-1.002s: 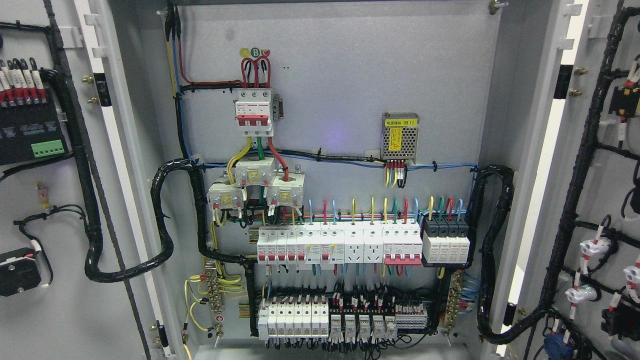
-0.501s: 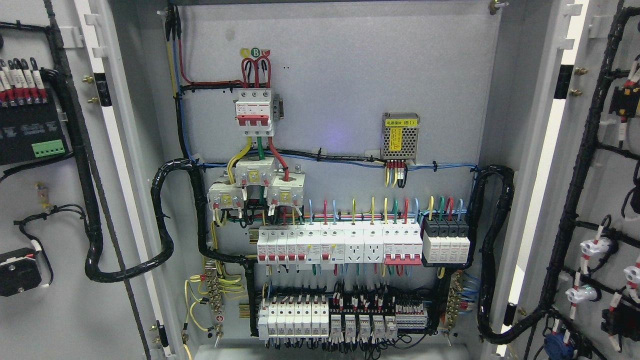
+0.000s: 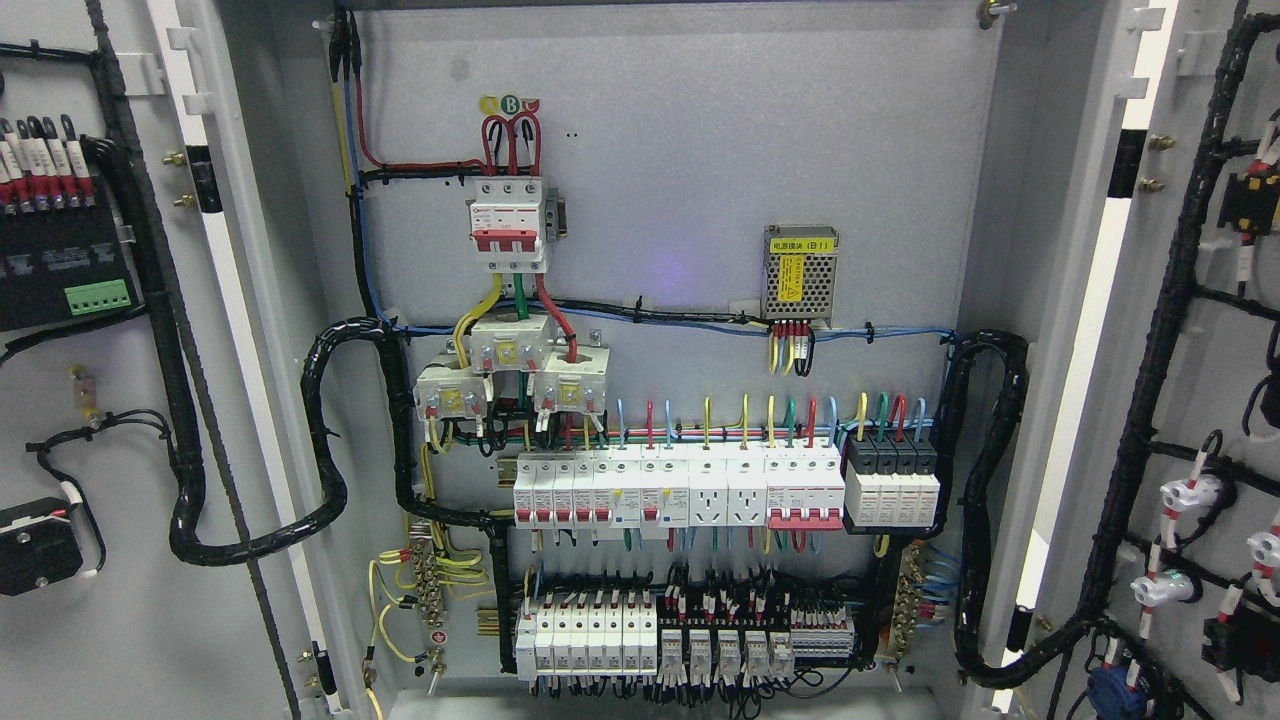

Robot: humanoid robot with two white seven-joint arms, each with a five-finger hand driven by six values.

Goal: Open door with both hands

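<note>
Head view: we see an electrical cabinet with both doors swung wide. The left door [image 3: 90, 400] fills the 9 o'clock side, its inner face carrying a black cable loom [image 3: 150, 300]; the right door [image 3: 1200, 400] fills the 3 o'clock side. Between them the back panel [image 3: 700, 180] bears a red-toggled main breaker [image 3: 508, 225] toward 11 o'clock and a breaker row [image 3: 680, 490] toward 6 o'clock. We see neither hand, so we cannot tell their state.

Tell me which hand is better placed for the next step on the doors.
Neither can be picked: no hand or arm shows in the head view. Both doors already stand wide open, the left door and the right door swung out to either side of the cabinet, so no opening step appears left.
</note>
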